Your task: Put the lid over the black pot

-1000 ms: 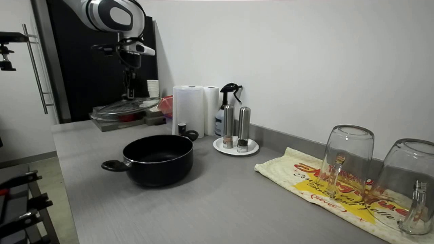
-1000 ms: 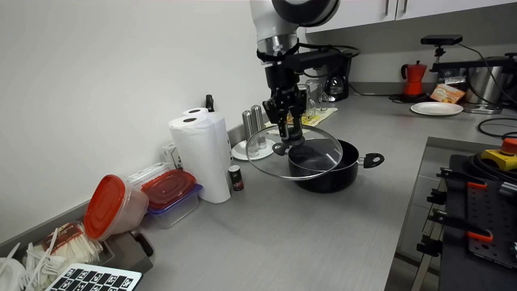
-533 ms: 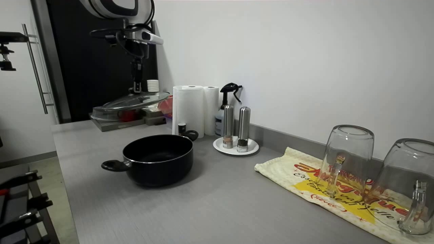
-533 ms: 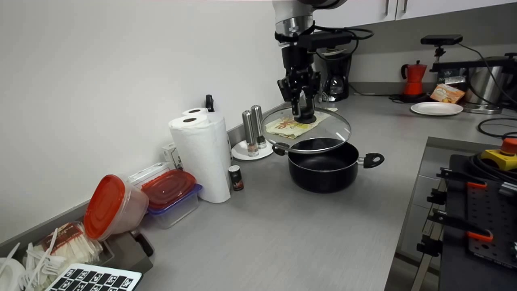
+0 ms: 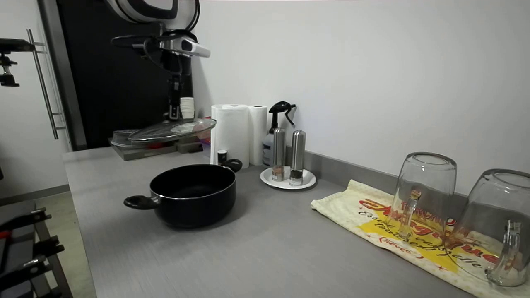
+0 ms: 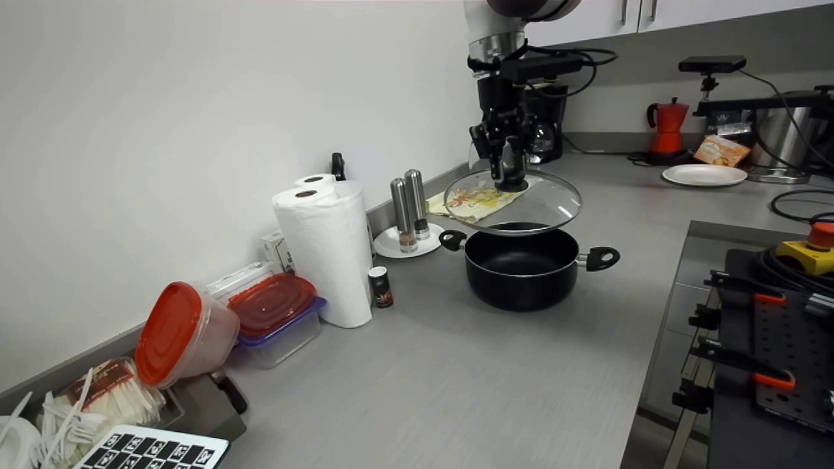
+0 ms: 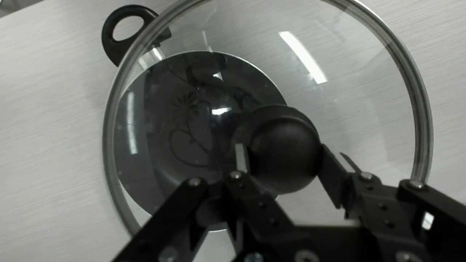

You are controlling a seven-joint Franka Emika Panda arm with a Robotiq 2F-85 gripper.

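The lid is a round see-through glass disc with a metal rim; it shows in both exterior views [image 5: 159, 133] [image 6: 547, 203] and in the wrist view [image 7: 364, 94]. My gripper [image 5: 174, 112] [image 6: 508, 170] is shut on its dark centre knob, with a finger on each side of the knob in the wrist view [image 7: 285, 163]. The lid hangs in the air, somewhat tilted, above the rim height of the black pot [image 5: 198, 211] [image 6: 521, 286]. In the wrist view the pot [image 7: 189, 142] shows through the glass, off-centre to the left. The pot stands uncovered on the counter.
Paper towel rolls [image 5: 230, 132] [image 6: 322, 254] stand by the wall. A white plate with two grinders [image 5: 288, 182] [image 6: 409, 241] is near the pot. Glass mugs [image 5: 426, 194] stand on a yellow towel [image 5: 372, 225]. A small dark jar [image 6: 380, 286] stands near the rolls.
My gripper has carried the lid rightward in both exterior views. The lid rose, then sank a little in an exterior view. The pot has not moved.
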